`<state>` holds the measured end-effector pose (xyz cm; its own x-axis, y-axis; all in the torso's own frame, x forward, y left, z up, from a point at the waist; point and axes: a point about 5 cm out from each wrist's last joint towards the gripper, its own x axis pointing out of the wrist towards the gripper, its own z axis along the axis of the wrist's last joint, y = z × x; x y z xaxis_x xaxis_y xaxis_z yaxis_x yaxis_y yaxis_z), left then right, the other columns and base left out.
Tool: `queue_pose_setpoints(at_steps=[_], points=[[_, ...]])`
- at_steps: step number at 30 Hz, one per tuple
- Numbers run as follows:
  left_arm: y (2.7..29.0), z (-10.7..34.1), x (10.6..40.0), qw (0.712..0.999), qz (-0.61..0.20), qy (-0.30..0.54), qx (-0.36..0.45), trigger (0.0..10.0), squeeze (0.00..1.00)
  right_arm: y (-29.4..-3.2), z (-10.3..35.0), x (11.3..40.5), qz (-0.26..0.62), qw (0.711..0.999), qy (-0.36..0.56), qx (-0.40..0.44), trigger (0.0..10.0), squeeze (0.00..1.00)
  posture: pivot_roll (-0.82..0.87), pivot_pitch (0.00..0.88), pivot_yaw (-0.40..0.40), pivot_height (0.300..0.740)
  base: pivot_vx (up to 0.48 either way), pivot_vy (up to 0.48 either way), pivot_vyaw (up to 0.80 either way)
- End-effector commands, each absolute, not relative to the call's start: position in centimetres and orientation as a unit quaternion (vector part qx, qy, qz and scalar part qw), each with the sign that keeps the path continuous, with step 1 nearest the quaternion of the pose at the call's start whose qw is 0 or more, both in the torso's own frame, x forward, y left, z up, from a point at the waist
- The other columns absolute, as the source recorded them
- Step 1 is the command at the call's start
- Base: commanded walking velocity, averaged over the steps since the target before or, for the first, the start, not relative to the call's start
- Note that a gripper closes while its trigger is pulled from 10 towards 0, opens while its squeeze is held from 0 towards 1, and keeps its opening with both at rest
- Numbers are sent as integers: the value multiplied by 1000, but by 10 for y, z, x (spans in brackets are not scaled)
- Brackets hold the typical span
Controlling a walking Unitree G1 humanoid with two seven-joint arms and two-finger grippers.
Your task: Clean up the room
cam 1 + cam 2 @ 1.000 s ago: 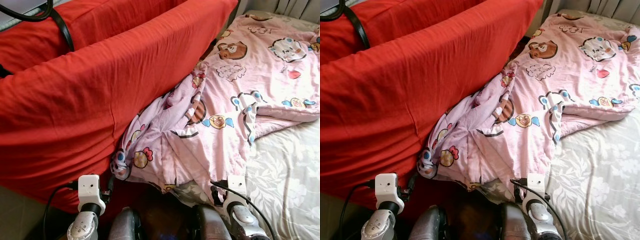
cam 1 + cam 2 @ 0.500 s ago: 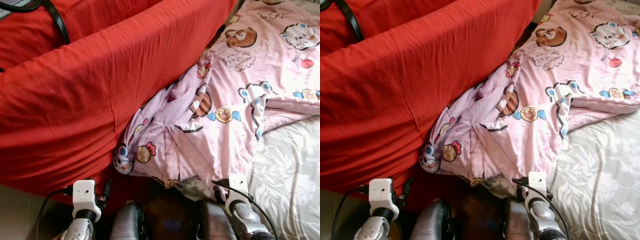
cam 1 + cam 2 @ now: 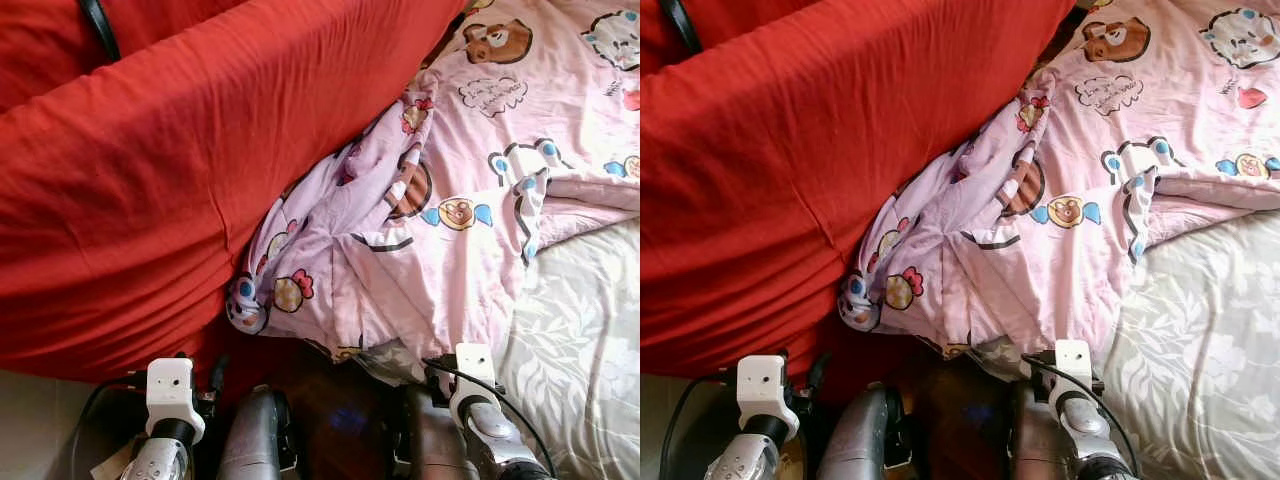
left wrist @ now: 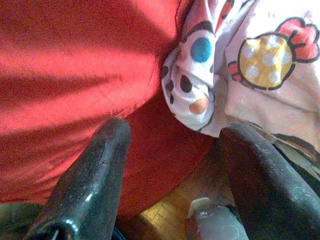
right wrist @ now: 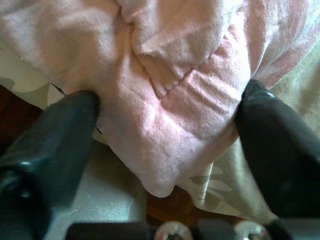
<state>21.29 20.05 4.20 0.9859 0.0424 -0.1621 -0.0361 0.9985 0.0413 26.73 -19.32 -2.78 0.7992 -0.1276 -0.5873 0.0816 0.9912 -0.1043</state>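
Bed (image 3: 590,340), pink blanket (image 3: 440,210), red cover (image 3: 170,170)

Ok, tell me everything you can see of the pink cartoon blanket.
The pink blanket looks like soft, thin cloth printed with bears, sweets and speech bubbles. It lies rumpled across the bed, over a pale leaf-patterned sheet, its bunched corner pressed against the red-covered cushion and hanging at the bed's edge. The right end effector is open, a fold of the hem between its fingers; the left end effector is open beside the corner.
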Motion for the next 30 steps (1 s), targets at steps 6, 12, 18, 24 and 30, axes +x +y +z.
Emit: queue_pose_setpoints(at_steps=[6, 12, 18, 24, 30], points=[[200, 34, 203, 993, 26, 111, 16, 10000, 0, -188, -40, 254, -37, 938, 340, -52, 0, 0, 89, 387, 65, 642, 0, 0, 0], [199, 34, 206, 993, 30, 109, 13, 10000, 0, -188, -42, 251, -32, 937, 344, -54, 0, 0, 83, 379, 53, 642, 0, 0, 0], [197, 32, 212, 993, 33, 109, 10, 10000, 0, -187, -42, 251, -30, 937, 343, -52, 0, 0, 68, 357, 42, 642, 0, 0, 0], [194, 31, 218, 994, 35, 105, 5, 10000, 0, -183, -42, 251, -25, 938, 342, -50, 0, 0, 56, 340, 32, 642, 0, 0, 0], [193, 30, 225, 994, 37, 102, 3, 10000, 0, -182, -43, 250, -24, 939, 341, -46, 0, 0, 43, 314, 25, 642, 0, 0, 0]])
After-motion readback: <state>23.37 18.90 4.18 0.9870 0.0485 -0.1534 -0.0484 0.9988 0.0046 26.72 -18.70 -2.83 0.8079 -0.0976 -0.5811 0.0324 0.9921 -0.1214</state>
